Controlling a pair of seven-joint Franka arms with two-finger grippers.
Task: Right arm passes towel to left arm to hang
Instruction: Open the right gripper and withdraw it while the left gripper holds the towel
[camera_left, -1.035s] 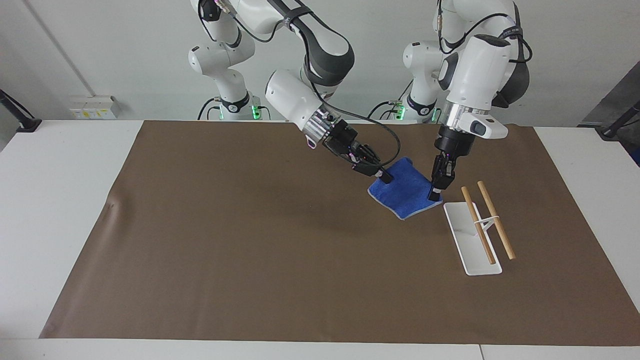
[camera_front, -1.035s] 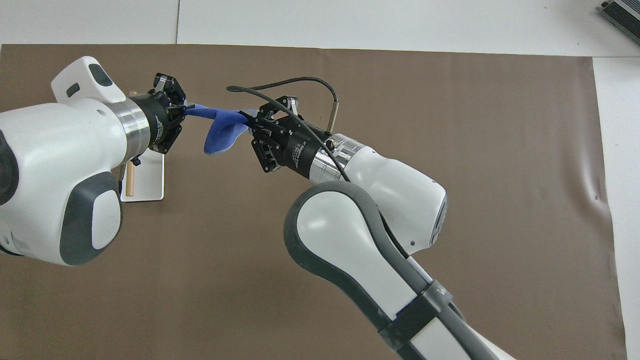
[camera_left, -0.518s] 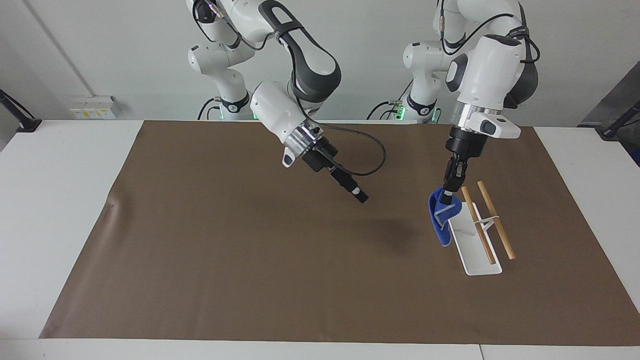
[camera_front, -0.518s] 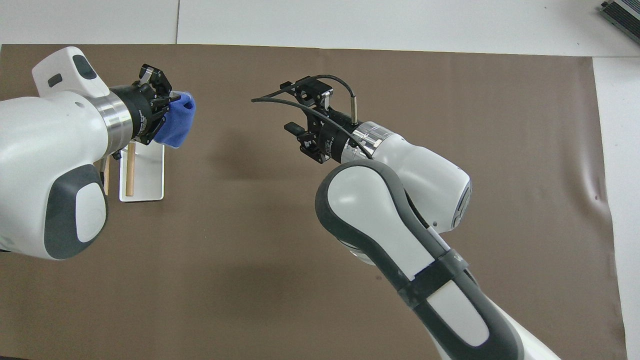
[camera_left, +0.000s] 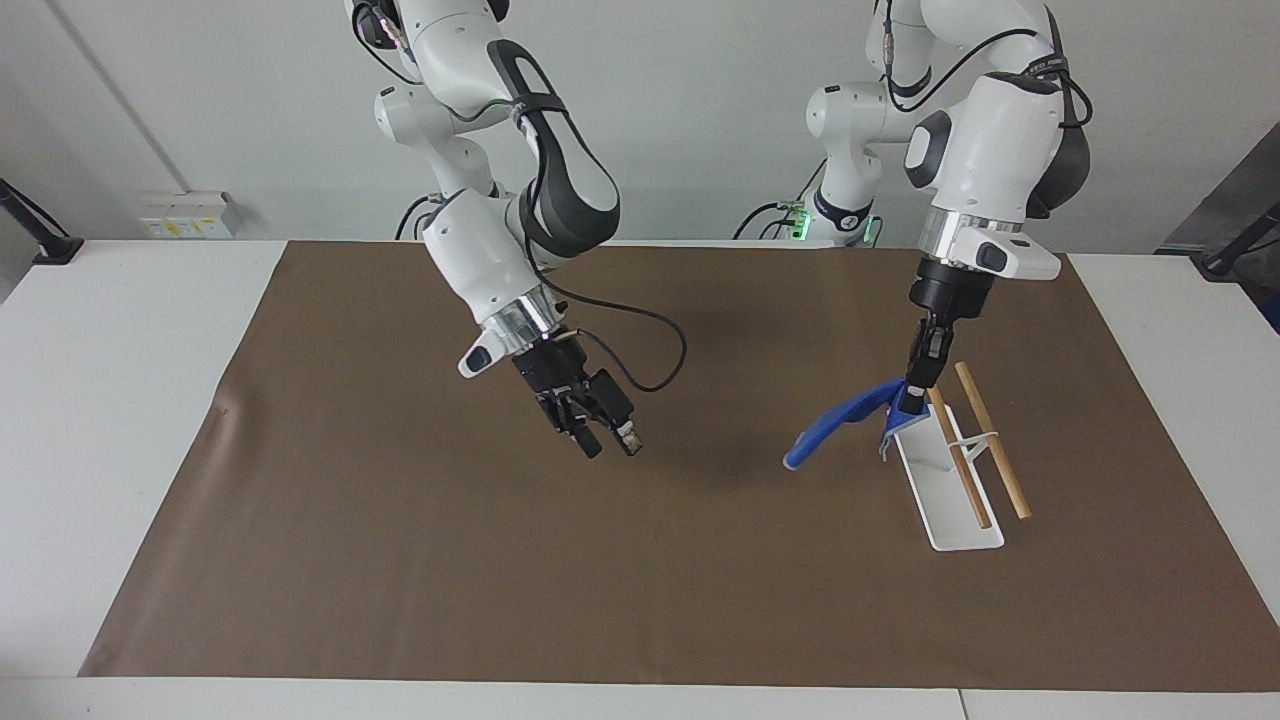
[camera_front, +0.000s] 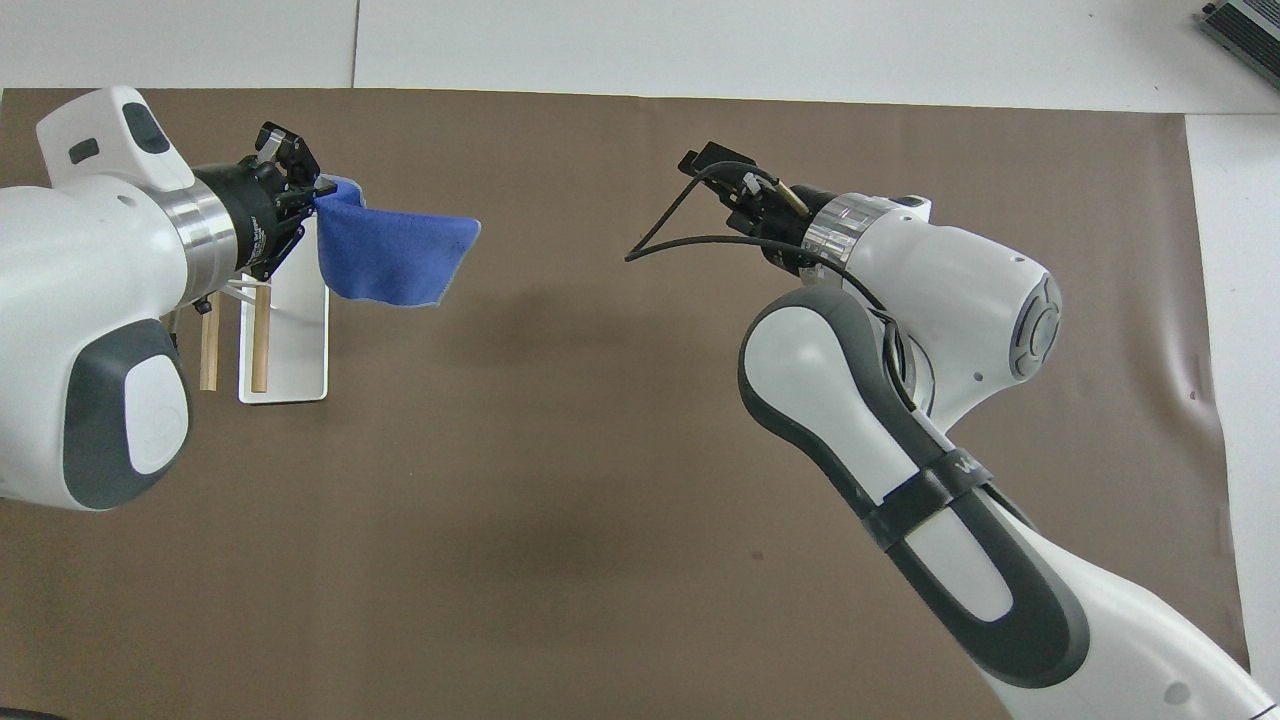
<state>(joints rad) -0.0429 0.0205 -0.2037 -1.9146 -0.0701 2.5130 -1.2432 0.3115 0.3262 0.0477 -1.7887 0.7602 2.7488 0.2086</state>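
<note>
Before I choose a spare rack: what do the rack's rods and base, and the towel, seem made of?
The rods look like bare wood: tan, matt, round dowels. The base looks like white painted metal or plastic: thin, smooth, faintly glossy; which one is unclear. The towel, held by the left gripper, looks like soft terry cloth: fuzzy, draping, pale edging.

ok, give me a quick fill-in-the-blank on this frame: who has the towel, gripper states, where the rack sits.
1. The towel is held by the ____ gripper.
2. The right gripper hangs over the brown mat, holds nothing, and its fingers are ____.
3. The towel is pinched at one edge; its other end sticks out toward the ____ arm's end of the table.
4. The white rack with two wooden rods stands at the ____ arm's end of the table.

Missing words: left; open; right; left
</note>
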